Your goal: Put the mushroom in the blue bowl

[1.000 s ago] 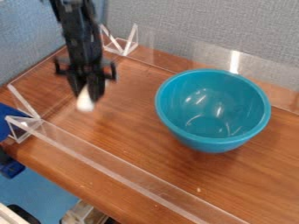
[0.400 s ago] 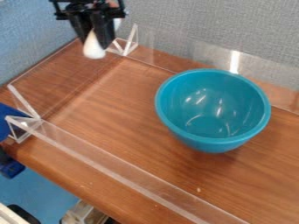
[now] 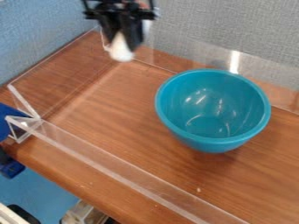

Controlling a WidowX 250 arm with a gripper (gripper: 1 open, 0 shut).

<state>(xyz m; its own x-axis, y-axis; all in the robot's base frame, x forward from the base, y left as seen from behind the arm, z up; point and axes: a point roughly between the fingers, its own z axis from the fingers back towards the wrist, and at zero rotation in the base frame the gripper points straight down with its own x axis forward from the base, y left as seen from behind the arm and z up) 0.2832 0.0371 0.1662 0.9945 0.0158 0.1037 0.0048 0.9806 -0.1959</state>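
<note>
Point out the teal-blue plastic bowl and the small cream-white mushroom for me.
Teal-blue plastic bowl [image 3: 212, 108]: camera view, inside wall.
Small cream-white mushroom [image 3: 121, 49]: camera view, blurred pale stem.

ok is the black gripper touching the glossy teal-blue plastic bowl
Apart: the camera view shows the black gripper up and left of the teal-blue bowl, with wooden tabletop visible between.

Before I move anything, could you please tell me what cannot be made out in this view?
- Gripper, camera view: its upper part is cut off by the top edge.
- Mushroom, same view: motion blur hides its cap and outline.
- Blue bowl, same view: its near wall hides the underside.
</note>
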